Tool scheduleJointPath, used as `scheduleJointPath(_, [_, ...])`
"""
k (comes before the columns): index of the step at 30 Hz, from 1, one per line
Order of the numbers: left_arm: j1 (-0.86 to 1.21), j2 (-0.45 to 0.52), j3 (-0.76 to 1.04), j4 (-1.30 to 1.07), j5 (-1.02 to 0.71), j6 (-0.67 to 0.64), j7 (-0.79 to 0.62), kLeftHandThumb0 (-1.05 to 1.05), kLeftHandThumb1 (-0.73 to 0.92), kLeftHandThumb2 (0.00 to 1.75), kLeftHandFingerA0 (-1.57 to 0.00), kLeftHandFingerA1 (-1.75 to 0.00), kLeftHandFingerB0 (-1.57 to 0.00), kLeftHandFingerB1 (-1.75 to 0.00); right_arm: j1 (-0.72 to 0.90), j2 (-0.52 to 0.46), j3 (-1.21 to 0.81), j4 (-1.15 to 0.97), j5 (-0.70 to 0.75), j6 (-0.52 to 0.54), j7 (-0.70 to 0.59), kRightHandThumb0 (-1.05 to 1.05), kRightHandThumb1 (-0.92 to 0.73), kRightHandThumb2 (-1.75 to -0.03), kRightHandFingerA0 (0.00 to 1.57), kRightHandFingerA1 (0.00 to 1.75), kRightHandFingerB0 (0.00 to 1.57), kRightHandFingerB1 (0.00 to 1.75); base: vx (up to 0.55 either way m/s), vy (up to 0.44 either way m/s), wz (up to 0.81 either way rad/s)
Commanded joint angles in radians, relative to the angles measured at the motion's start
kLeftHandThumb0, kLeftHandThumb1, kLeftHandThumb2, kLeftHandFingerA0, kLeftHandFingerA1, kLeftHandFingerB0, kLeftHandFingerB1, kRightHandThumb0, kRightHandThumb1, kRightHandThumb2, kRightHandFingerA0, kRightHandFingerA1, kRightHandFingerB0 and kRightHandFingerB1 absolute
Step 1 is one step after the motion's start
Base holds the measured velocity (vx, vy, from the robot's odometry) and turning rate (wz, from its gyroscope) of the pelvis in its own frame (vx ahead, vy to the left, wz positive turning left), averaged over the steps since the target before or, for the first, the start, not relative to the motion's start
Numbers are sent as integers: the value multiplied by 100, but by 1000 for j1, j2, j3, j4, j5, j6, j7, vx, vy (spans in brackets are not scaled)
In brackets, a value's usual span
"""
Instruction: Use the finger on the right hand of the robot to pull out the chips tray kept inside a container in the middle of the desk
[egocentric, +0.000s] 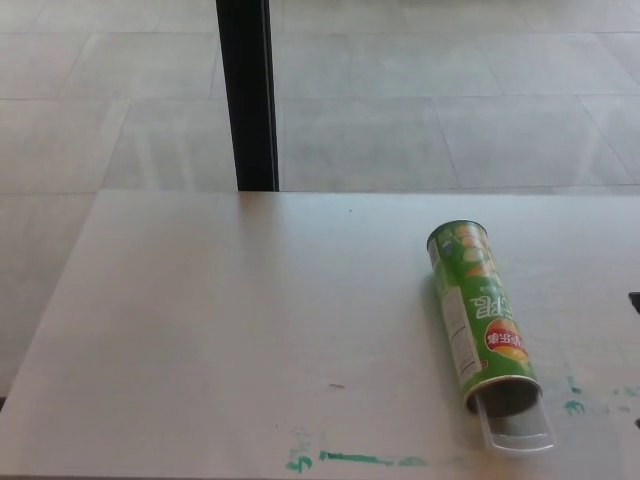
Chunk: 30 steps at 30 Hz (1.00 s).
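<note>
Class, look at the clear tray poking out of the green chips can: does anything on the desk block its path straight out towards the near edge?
Nothing visible does. The clear tray already juts from the open near end of the lying green chips can, with bare desk ahead.

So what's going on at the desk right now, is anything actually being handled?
Nothing is being held yet. A green cylindrical chips can lies on its side on the pale desk, open end toward the near edge, with the clear plastic tray poking a little way out of it. Only a small dark sliver shows at the picture's right edge, too little to identify. Neither hand is clearly in view, so the pull has not started.
</note>
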Motion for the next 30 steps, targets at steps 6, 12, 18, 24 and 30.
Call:
scheduleJointPath(6, [0,8,-1,6,0,-3,-2,-49,70,61,-52,-63,-51,-53,-61,-60,140,101,-246,-4,35,-7,-58,-56,91,101,33,40,0,0,0])
scheduleJointPath(12, [-5,10,3,5,-4,0,-3,-48,69,61,-52,-64,-51,-52,-116,-88,190,182,-323,-28,21,-10,-56,-56,93,97,36,41,0,0,0])
scheduleJointPath(18, [-5,14,13,4,-12,-1,-13,-48,69,61,-51,-65,-50,-51,-159,-127,239,247,-407,-27,23,-11,-56,-56,89,98,37,40,0,0,0])
scheduleJointPath(24, [-6,19,-1,1,1,-9,-11,-47,70,61,-53,-65,-52,-52,-203,-162,298,313,-517,-24,0,-16,-54,-58,93,86,38,40,0,0,0])
scheduleJointPath(30, [-12,23,-10,1,6,-10,-18,-46,71,61,-54,-65,-52,-52,-273,-213,393,404,-684,-51,-51,-18,-54,-56,93,99,42,42,0,0,0])
